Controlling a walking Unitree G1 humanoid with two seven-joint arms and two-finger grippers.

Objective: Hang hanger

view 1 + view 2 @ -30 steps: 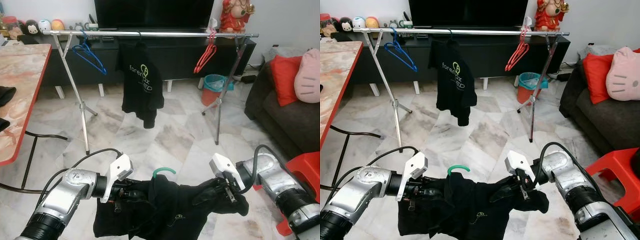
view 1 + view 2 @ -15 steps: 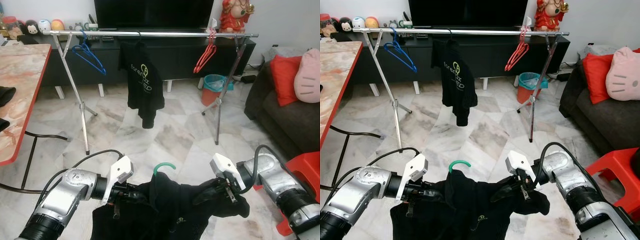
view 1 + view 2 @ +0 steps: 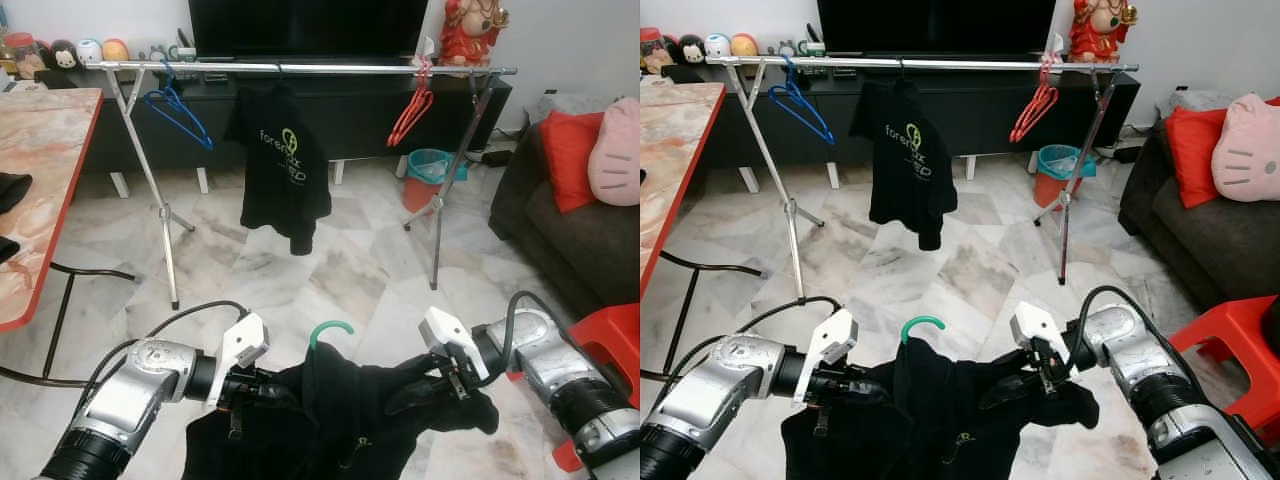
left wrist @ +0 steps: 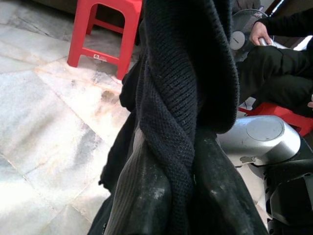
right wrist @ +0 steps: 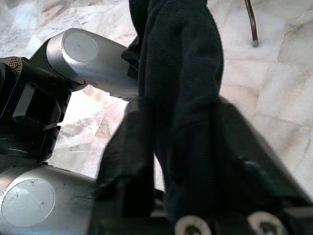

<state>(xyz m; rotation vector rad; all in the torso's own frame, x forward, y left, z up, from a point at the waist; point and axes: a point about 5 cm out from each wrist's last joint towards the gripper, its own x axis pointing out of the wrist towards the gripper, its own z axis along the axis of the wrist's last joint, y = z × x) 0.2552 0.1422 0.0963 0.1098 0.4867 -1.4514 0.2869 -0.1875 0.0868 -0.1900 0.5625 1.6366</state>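
Observation:
A black garment (image 3: 340, 415) hangs on a hanger whose green hook (image 3: 330, 330) sticks up from its collar, low between my two arms. My left gripper (image 3: 262, 392) is shut on the garment's left shoulder. The right gripper (image 3: 420, 385) is shut on its right shoulder. Cloth is bunched between the fingers (image 5: 132, 147) in the right wrist view and over the fingers (image 4: 146, 191) in the left wrist view. Across the room stands a silver clothes rail (image 3: 310, 68).
On the rail hang a blue hanger (image 3: 178, 108), a black printed T-shirt (image 3: 283, 160) and red hangers (image 3: 412, 108). A marble table with red edge (image 3: 40, 200) is at the left. A dark sofa (image 3: 580, 230) and a red stool (image 3: 610, 340) are at the right.
The black T-shirt on the rail has swung and turned. Both grippers keep their hold on the garment; its green hook has shifted slightly right and up.

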